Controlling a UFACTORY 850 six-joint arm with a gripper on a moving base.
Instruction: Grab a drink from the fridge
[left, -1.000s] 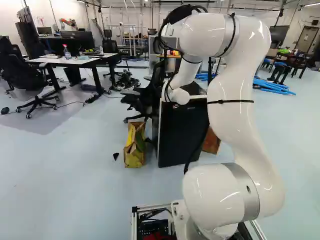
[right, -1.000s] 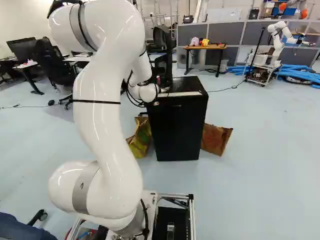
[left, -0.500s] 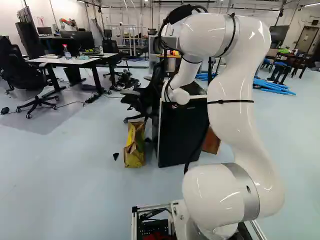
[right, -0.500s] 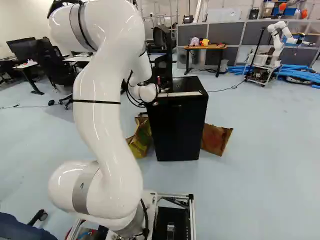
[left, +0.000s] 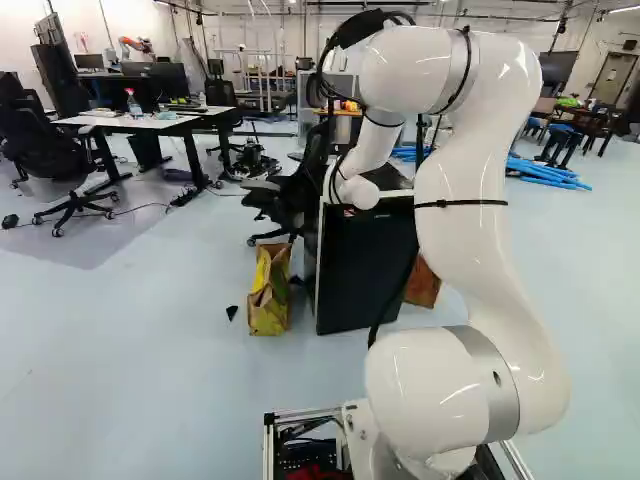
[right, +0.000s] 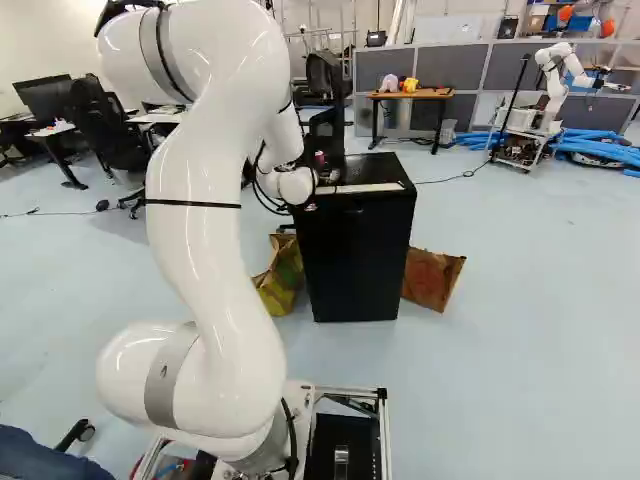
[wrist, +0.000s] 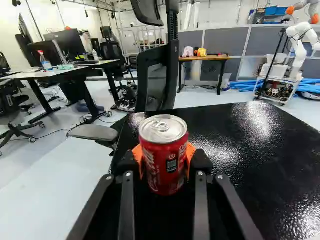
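Note:
In the right base view my gripper (right: 326, 175) is mostly hidden behind the arm's white wrist, at the near left of the fridge top. Seen from the wrist, the gripper (wrist: 164, 162) is shut on a red drink can (wrist: 164, 155), one orange pad against either side. The can is upright, its silver lid facing up. Under and beyond it spreads the glossy black top of the fridge (wrist: 240, 130); whether the can's base touches that top I cannot tell. The black front of the fridge (right: 355, 260) faces the base.
A yellow paper bag (left: 269, 290) stands left of the fridge, a brown bag (right: 432, 279) right of it. A black office chair (wrist: 155, 75) is close behind the fridge. Desks (left: 135, 123) stand farther left. Another robot (right: 560, 75) is at the far right.

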